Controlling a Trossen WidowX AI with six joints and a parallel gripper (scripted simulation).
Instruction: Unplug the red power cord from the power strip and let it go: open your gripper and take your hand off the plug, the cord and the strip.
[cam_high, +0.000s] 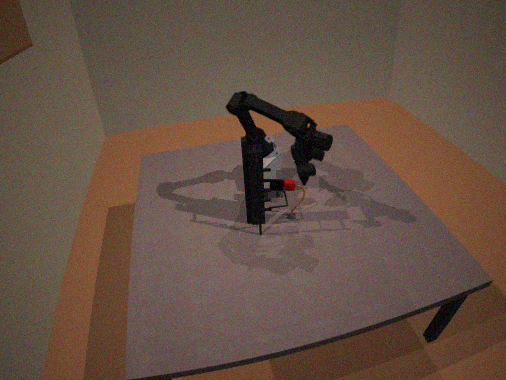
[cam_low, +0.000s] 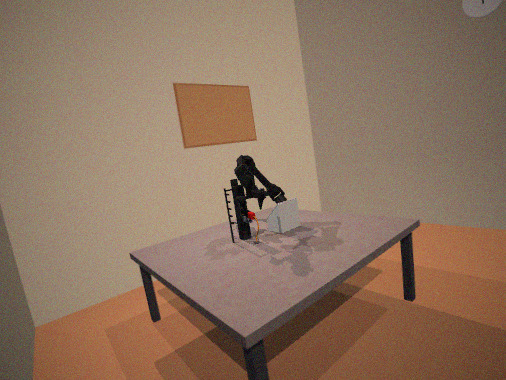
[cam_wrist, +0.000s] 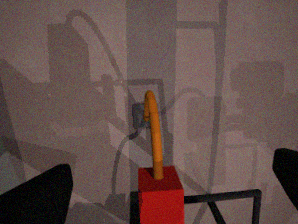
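Both black fingers of the parallel-jaw gripper (cam_high: 306, 172) stand wide apart, gripping nothing, with the boxy red plug (cam_wrist: 160, 211) and its curved orange cord (cam_wrist: 153, 132) between them, untouched. In the top view the plug is to the right of the tall black upright power strip (cam_high: 254, 182) (whether seated or freed cannot be told). The release step looks done; next the arm should back clear of plug, cord and strip, and no writing or brand can be read.

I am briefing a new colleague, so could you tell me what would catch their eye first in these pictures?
The bright red plug stands out, low in the wrist view with its orange cord arching up from it. The open claw straddles it, dark fingers well apart from its sides. From the top, the black arm bends over mid-table.
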